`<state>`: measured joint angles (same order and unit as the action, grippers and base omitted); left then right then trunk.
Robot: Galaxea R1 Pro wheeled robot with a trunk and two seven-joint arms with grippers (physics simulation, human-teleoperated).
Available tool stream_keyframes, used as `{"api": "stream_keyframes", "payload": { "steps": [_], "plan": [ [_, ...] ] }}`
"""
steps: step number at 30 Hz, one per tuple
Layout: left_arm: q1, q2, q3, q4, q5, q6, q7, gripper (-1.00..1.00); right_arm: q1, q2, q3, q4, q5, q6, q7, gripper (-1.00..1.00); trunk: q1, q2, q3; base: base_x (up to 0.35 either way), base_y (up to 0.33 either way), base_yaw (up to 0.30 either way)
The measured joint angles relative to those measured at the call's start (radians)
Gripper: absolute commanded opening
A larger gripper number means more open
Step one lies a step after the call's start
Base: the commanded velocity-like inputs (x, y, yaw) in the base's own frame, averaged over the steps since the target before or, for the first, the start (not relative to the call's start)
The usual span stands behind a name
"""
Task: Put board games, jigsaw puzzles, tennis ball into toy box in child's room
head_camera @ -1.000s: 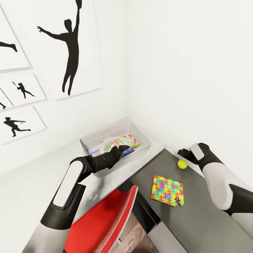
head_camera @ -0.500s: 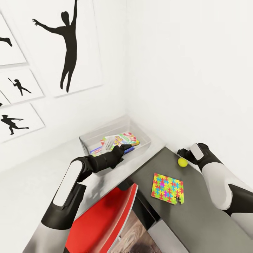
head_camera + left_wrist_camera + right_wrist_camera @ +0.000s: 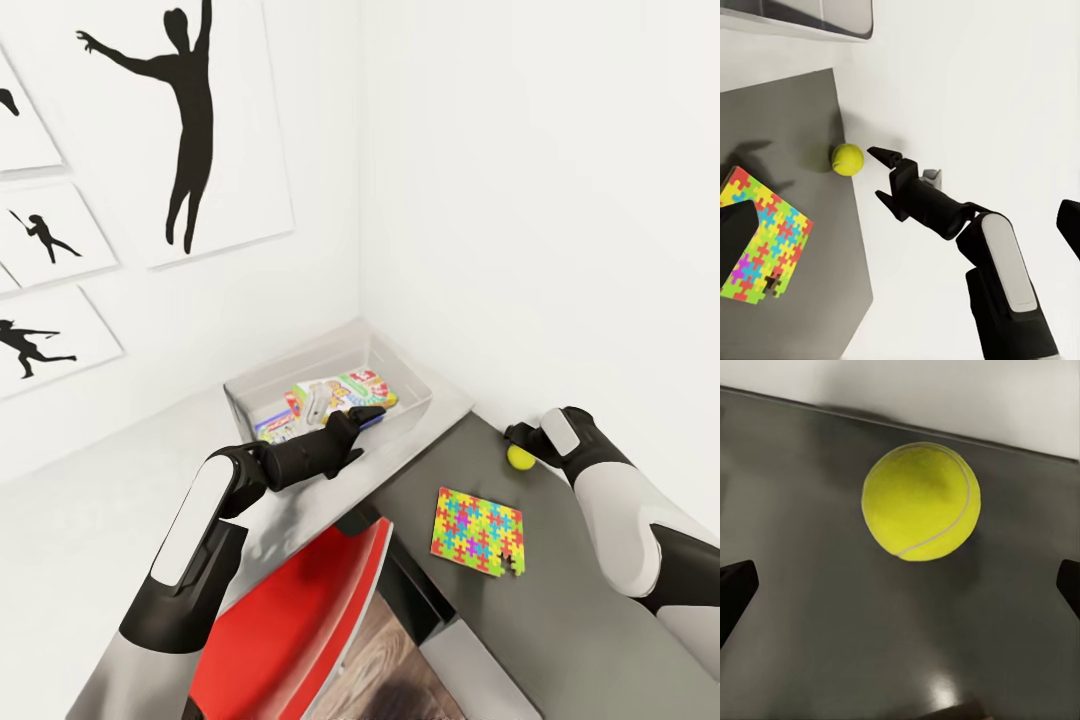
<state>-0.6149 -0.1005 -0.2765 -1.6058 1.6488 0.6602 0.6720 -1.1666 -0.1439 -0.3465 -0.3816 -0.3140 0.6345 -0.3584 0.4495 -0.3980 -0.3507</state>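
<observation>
My right pincer (image 3: 883, 174) sat just beside the tennis ball (image 3: 921, 501), fingers spread wide, one dark fingertip (image 3: 735, 589) showing at each side of the wrist view with the ball between and ahead of them, nothing gripped. The ball rested on the dark grey wing of the table (image 3: 590, 620), close to the white wall. From the head view the ball (image 3: 520, 457) lay right at my right gripper (image 3: 522, 438).

Near it, on the same dark surface, one jigsaw puzzle (image 3: 477, 533) lay flat, not yet put away, with a piece or two loose at its corner.

Over on the light grey top, my left pincer (image 3: 365, 413) hung at the near rim of the toy box (image 3: 415, 405); I could not tell whether its fingers were parted or closed. Inside the box I made out printed board games (image 3: 345, 392) lying overlapped, though how many, and whether a puzzle lay among them, I could not tell.

My reckoning: the box was partly filled, and the ball and this puzzle were left. The ball looked next, needing the fingers closed around it.
</observation>
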Motion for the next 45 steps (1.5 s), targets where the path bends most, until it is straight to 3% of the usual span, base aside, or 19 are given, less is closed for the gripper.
{"api": "stream_keyframes", "payload": {
  "steps": [14, 23, 45],
  "plan": [
    [-0.002, 0.000, -0.002, -0.001, 0.008, 0.003, -0.003, 1.00, -0.008, 0.002, 0.001, -0.011, 0.000, -0.021, 0.002, 1.00, 0.000, 0.000, -0.023, 0.000, 0.000, 0.000],
    [-0.004, -0.001, -0.003, -0.001, 0.010, 0.004, -0.004, 1.00, -0.013, 0.007, 0.004, -0.012, 0.003, -0.108, 0.002, 1.00, 0.000, 0.000, -0.038, 0.000, 0.000, 0.000],
    [-0.007, -0.002, -0.005, -0.001, 0.010, 0.007, -0.010, 1.00, -0.013, 0.007, 0.009, -0.013, 0.011, -0.211, 0.000, 1.00, 0.000, 0.000, -0.053, 0.000, 0.000, 0.000]
  ]
}}
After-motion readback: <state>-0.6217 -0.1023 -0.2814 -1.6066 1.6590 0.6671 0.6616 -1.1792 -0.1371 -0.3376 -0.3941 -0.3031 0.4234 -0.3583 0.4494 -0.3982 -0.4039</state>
